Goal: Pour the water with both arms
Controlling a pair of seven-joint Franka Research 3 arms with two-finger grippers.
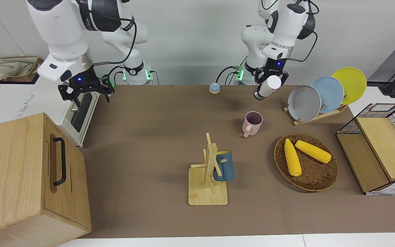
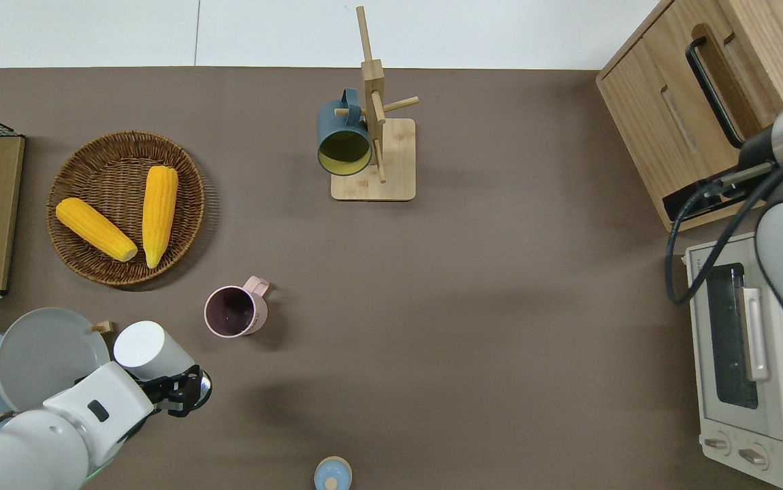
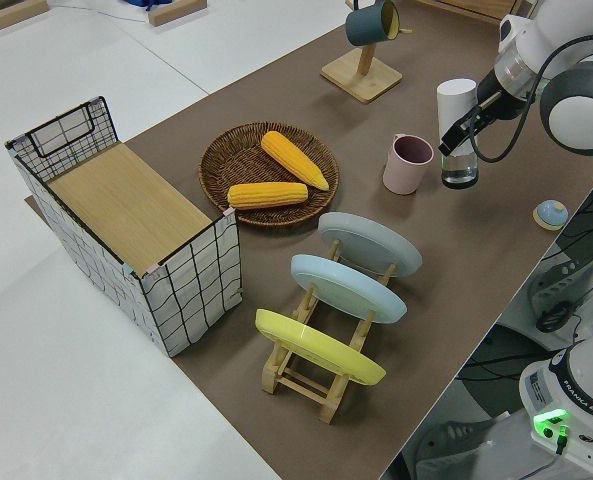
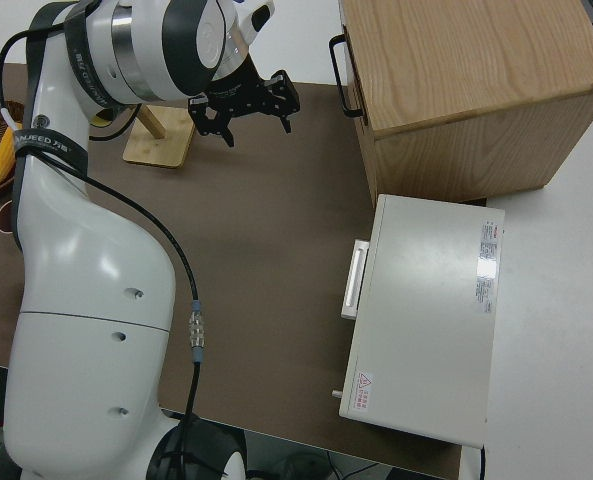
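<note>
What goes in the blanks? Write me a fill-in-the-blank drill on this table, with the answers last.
1. The left tool grips a bottle with a ____ cap.
2. The basket holds ____ corn cobs.
3. The mug standing on the table near the bottle is ____.
4. The blue mug hangs on a wooden ____.

Answers: white; two; pink; rack

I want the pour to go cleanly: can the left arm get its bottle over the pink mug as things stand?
Probably yes. The left end effector holds the white-capped bottle in the air close to the pink mug, which stands upright and open with bare table around it.
</note>
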